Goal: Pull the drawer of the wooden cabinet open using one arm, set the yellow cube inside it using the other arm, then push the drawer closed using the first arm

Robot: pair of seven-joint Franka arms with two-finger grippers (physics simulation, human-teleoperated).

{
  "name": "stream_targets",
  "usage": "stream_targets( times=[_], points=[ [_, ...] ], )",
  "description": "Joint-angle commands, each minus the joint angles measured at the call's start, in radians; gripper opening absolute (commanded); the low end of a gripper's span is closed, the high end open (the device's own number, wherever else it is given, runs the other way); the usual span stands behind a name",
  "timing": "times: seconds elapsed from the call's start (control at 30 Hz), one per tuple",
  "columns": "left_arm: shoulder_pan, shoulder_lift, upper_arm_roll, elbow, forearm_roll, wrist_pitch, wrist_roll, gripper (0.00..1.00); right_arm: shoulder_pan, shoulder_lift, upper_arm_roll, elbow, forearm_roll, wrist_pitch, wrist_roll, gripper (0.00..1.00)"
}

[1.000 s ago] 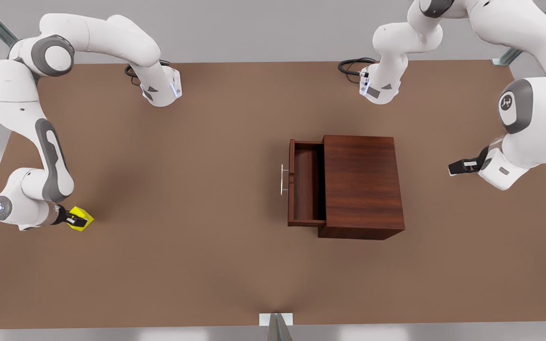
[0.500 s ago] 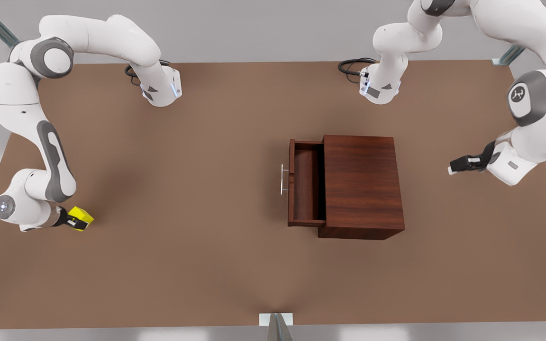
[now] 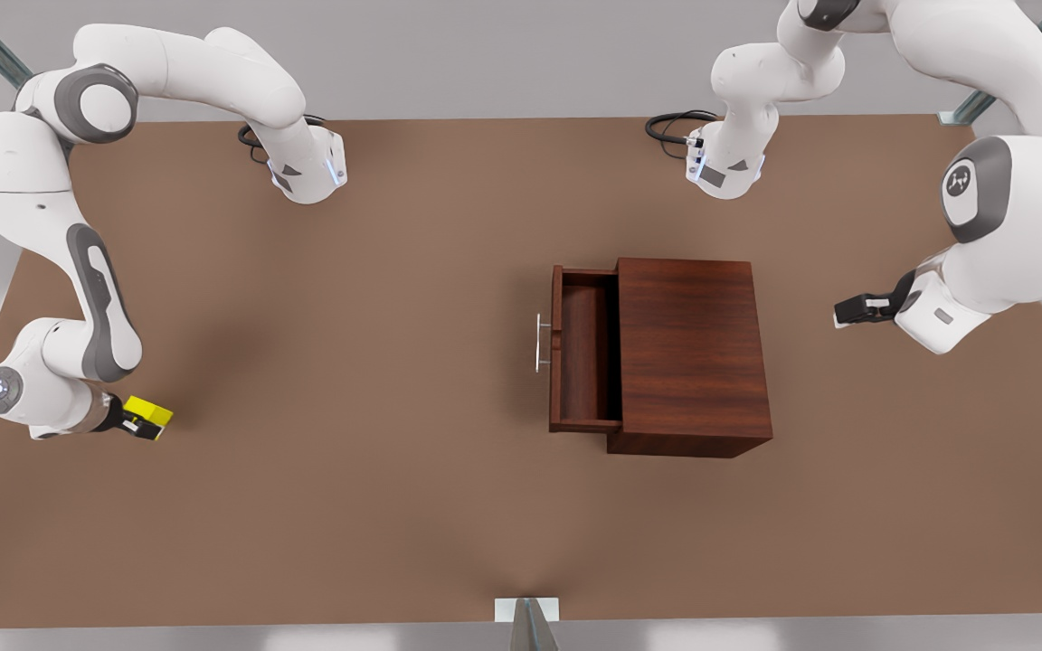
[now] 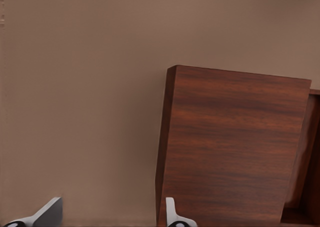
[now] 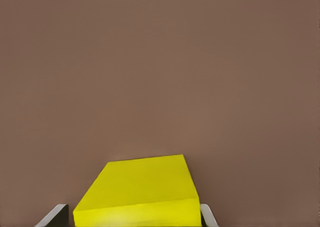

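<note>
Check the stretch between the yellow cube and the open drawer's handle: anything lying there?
Nothing. In the front view only bare brown table separates the yellow cube, held in the right gripper, from the drawer and its silver handle.

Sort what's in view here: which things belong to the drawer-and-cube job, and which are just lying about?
Belongs to the job:
- yellow cube, held in the right gripper at the front view's left
- drawer, pulled open, nothing inside
- wooden cabinet
- left gripper, open, waiting past the cabinet's back

Just lying about:
- black cables at the arm bases
- table
</note>
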Motion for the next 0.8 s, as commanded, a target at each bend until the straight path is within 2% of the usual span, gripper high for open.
stream_targets(
  times=[0.0,0.2,0.4,0.43,0.5,0.53,0.7,0.77],
  points=[
    [0.009,0.001,0.003,-0.005,0.002,-0.024,-0.018,1.00,0.000,0.000,0.002,0.000,-0.001,0.008,0.045,0.96],
    [-0.001,0.001,-0.001,0.001,0.004,-0.020,-0.016,1.00,0.002,0.006,0.003,0.000,-0.011,0.022,0.047,0.93],
    [-0.002,0.001,-0.001,0.003,0.002,-0.018,-0.016,1.00,0.003,0.006,0.003,0.000,-0.024,0.022,0.044,0.67],
    [-0.002,0.001,-0.003,0.003,-0.004,-0.017,-0.016,1.00,0.005,0.006,0.003,0.000,-0.024,0.022,0.045,0.60],
    [0.006,0.001,0.000,0.005,-0.007,-0.014,-0.006,1.00,0.006,0.001,0.003,0.000,-0.024,0.015,0.041,0.59],
    [0.006,0.004,0.000,0.005,-0.005,0.000,-0.006,1.00,0.006,-0.002,0.005,0.000,-0.024,0.012,0.042,0.54],
    [0.010,0.007,0.002,0.006,-0.014,0.043,-0.006,1.00,0.011,-0.085,0.072,0.001,-0.009,-0.097,0.090,0.51],
    [0.013,0.007,0.002,0.006,-0.011,0.049,-0.006,1.00,0.011,-0.122,0.136,0.010,-0.007,-0.175,0.154,0.51]
  ],
)
